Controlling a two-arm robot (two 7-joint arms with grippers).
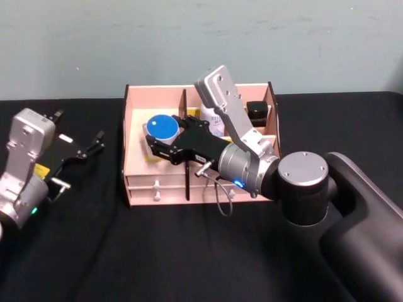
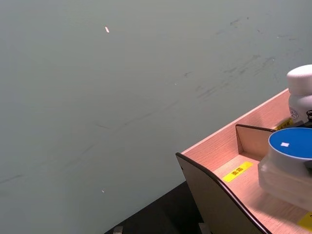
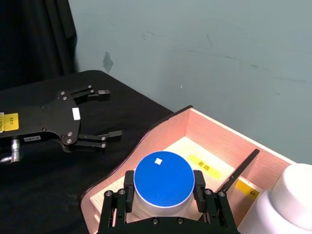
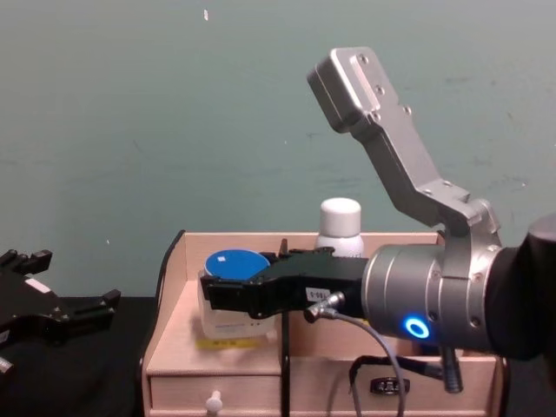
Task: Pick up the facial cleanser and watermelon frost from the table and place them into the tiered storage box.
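Nearest to me, my right arm reaches forward and leftward over the black table (image 1: 157,251), its black right gripper (image 1: 153,141) closed on a pale jar with a round blue lid (image 1: 162,126). From the right wrist view I see one finger (image 3: 127,191) pressed against each side of the jar, just under the lid. The jar sits in or just above the left front compartment of the tiered storage box (image 1: 133,182), a wide pale wooden organiser with dark curved side edges, yellow labels and small front drawers; I cannot tell whether its base touches the floor of the compartment. Off to my left, well apart from the box, my left gripper (image 1: 80,136) hangs above the table with its fingers spread and nothing between them. Farther back, behind the dark central divider, a white bottle with a white cap (image 4: 340,225) stands upright in a rear compartment. A small black container (image 1: 257,111) sits in the far right rear compartment.
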